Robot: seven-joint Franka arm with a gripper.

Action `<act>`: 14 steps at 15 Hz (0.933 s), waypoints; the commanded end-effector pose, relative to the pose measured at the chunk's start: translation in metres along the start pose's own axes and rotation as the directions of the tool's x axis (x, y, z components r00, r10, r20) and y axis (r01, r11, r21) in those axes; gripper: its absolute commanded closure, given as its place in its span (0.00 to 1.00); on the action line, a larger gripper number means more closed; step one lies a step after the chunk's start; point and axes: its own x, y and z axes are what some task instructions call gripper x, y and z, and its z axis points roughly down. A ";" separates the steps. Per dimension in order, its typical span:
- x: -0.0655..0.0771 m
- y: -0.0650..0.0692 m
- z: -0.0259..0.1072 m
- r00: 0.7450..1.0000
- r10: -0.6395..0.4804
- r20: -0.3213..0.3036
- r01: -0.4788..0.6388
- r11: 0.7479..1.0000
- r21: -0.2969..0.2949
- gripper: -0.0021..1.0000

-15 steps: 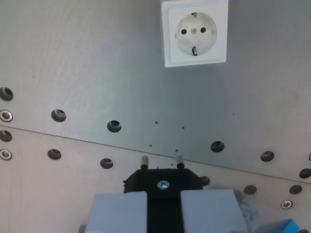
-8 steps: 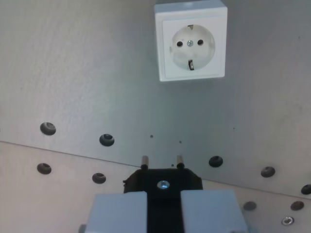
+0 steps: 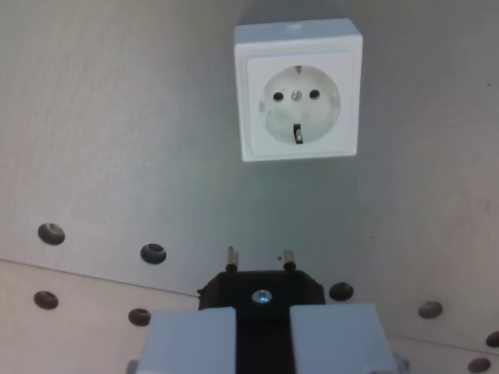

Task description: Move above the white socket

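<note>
White socket (image 3: 298, 89) is seen in the upper centre of the wrist view, mounted flat on a grey metal plate (image 3: 117, 140); two pin holes, a centre screw and a dark earth clip are visible in its round recess. Gripper (image 3: 263, 335) is seen at the bottom edge, jaws closed on a black plug (image 3: 261, 290), whose two metal pins point toward the socket, well apart from it. Dark holes (image 3: 153, 252) are seen in rows across the plate, beside a seam.

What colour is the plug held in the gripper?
Black, with two metal pins; the plug shows in the wrist view.
</note>
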 end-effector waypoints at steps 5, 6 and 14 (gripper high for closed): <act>0.003 0.012 0.033 0.996 -0.040 -0.082 0.038 0.999 -0.029 1.00; 0.004 0.013 0.037 0.996 -0.039 -0.080 0.037 0.999 -0.028 1.00; 0.012 0.020 0.062 0.997 -0.046 -0.059 0.044 0.999 -0.023 1.00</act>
